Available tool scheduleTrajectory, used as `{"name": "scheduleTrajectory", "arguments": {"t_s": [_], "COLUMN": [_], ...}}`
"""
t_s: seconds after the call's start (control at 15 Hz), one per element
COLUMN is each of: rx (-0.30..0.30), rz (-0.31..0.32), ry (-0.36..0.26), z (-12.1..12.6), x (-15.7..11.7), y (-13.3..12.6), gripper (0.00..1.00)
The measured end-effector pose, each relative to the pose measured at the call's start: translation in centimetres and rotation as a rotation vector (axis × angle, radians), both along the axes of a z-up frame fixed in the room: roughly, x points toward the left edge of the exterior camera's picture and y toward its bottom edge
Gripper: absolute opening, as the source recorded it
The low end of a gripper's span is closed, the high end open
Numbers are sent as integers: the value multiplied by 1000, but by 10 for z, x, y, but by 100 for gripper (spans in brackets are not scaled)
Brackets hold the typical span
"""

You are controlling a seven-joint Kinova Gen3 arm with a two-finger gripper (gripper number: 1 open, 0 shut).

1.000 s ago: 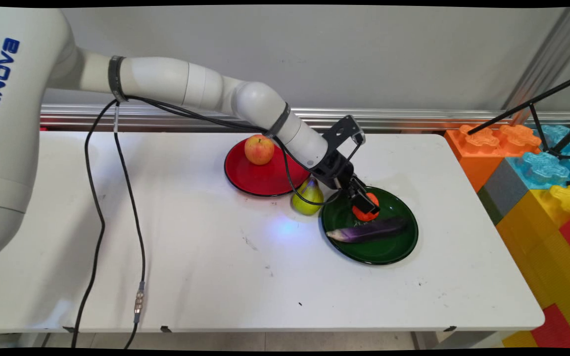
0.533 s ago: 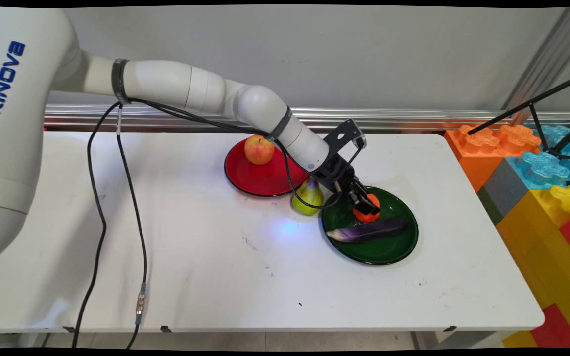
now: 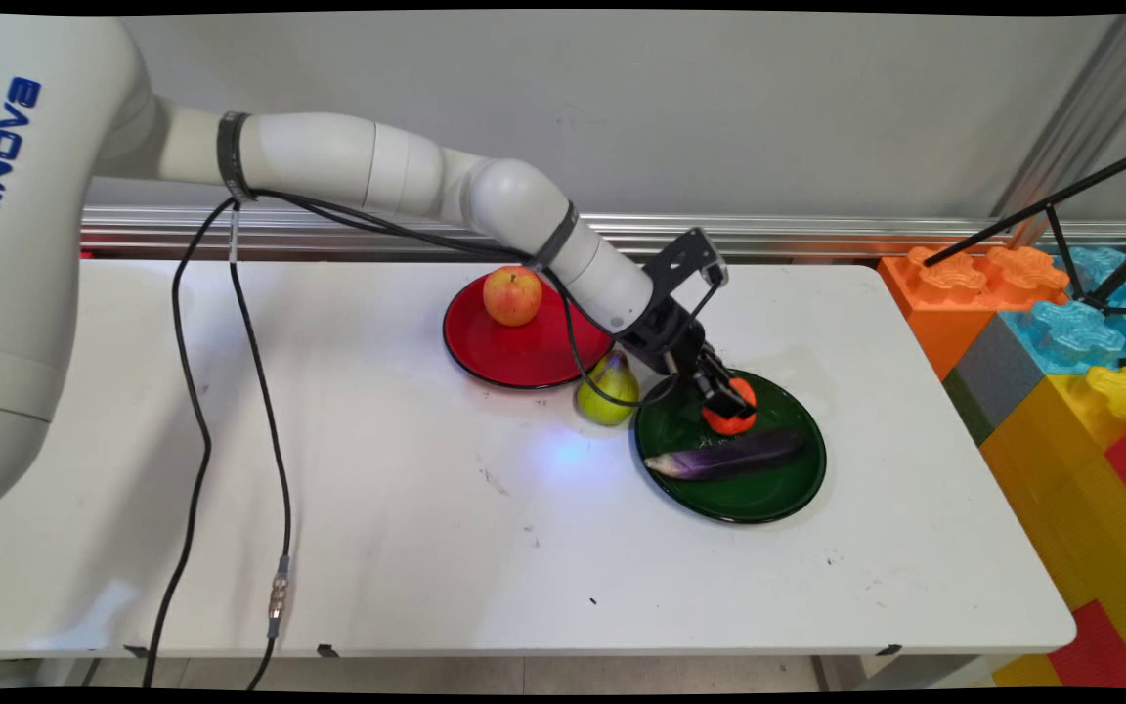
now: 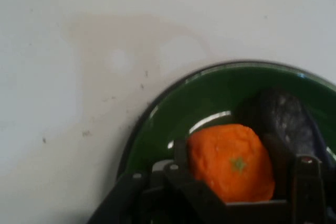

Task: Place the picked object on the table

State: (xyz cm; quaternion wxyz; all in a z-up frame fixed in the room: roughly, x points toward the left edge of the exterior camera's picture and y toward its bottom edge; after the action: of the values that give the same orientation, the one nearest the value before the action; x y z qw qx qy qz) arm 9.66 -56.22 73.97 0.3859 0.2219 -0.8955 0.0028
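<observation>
Nearest us on the white desk [image 3: 524, 548], a green plate [image 3: 758, 499] holds a purple eggplant [image 3: 727, 456] lying across it. Just behind the eggplant we see the tool [image 3: 731, 403] pinching an orange fruit [image 3: 731, 418] between its fingers, above the plate's far part. Left of the plate stands a yellow-green pear [image 3: 607, 391], close to its rim. Farther back, an apple [image 3: 512, 295] sits on a red plate [image 3: 514, 357].

two plates [image 3: 514, 367] [image 3: 778, 499], one apple [image 3: 512, 295], one pear [image 3: 608, 389], one orange [image 3: 731, 416] [image 4: 231, 162], one eggplant [image 3: 727, 455].
</observation>
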Motion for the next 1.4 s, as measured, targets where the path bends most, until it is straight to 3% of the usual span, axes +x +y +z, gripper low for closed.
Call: {"name": "scheduleTrajectory", "arguments": {"t_s": [0.53, 0.87, 1.07, 1.4], "rx": [-15, 9, 32, 59], "rz": [65, 87, 68, -14], "ry": [53, 71, 66, 47], "z": [69, 112, 125, 133], "x": [-2, 5, 14, 34], "y": [8, 31, 53, 93], "gripper": [0, 0, 0, 0]}}
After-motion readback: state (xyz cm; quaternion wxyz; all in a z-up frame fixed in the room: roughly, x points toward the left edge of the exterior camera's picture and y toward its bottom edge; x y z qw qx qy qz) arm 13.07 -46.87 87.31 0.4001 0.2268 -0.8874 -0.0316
